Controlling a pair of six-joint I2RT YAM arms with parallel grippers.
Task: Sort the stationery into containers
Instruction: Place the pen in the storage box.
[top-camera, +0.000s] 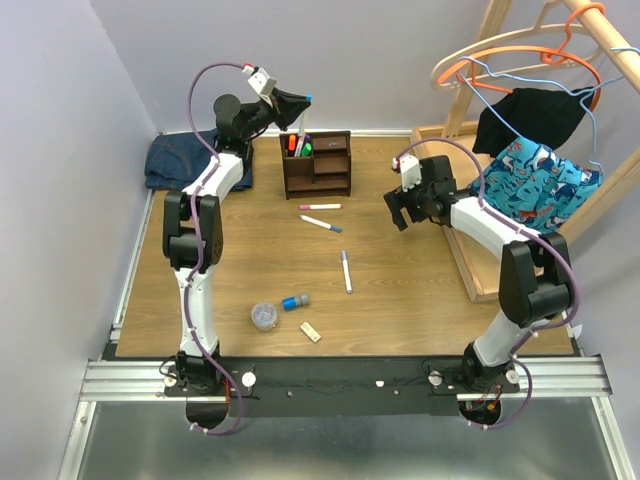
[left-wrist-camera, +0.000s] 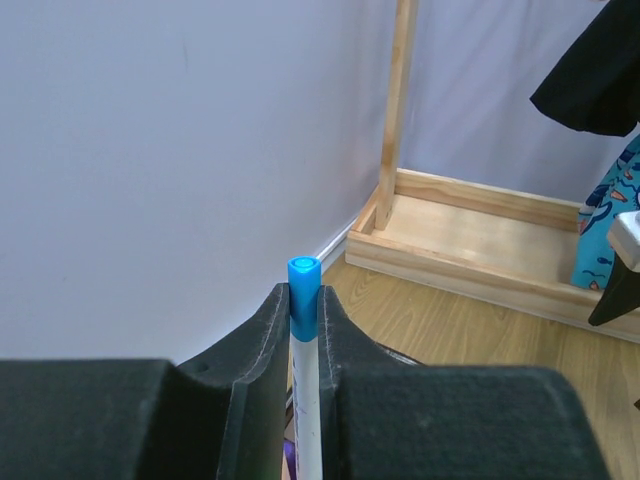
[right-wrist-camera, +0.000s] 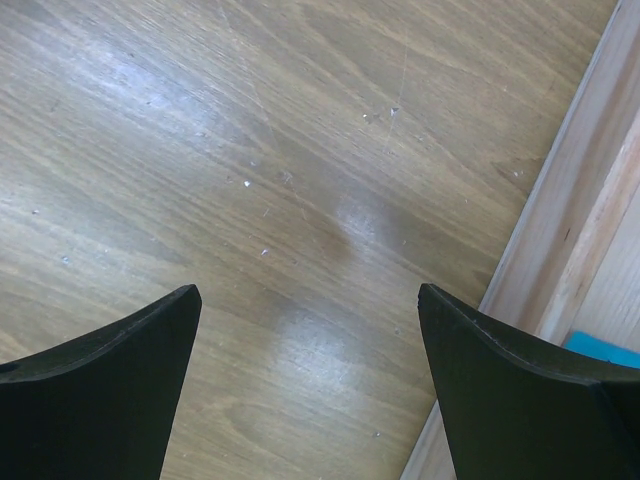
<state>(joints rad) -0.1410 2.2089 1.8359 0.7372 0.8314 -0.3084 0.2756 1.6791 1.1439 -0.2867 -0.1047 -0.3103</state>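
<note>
My left gripper (top-camera: 297, 106) hovers over the taller pen section of the dark brown organiser (top-camera: 330, 168), shut on a white marker with a blue cap (left-wrist-camera: 305, 300) that stands upright between the pads. An orange highlighter (top-camera: 292, 143) and a green highlighter (top-camera: 307, 148) stand in that section. Three markers lie on the table: one pink-capped (top-camera: 320, 207), one blue-capped (top-camera: 321, 224), one purple-capped (top-camera: 346, 271). Nearer me lie a clear round tub (top-camera: 264, 316), a blue-grey cylinder (top-camera: 296, 301) and a beige block (top-camera: 311, 332). My right gripper (top-camera: 400, 212) hangs open over bare wood (right-wrist-camera: 300, 250).
A folded blue cloth (top-camera: 185, 160) lies at the back left. A light-wood rack base (top-camera: 470, 262) runs along the right, with hangers and clothes (top-camera: 540, 150) above it. The back wall stands close behind the organiser.
</note>
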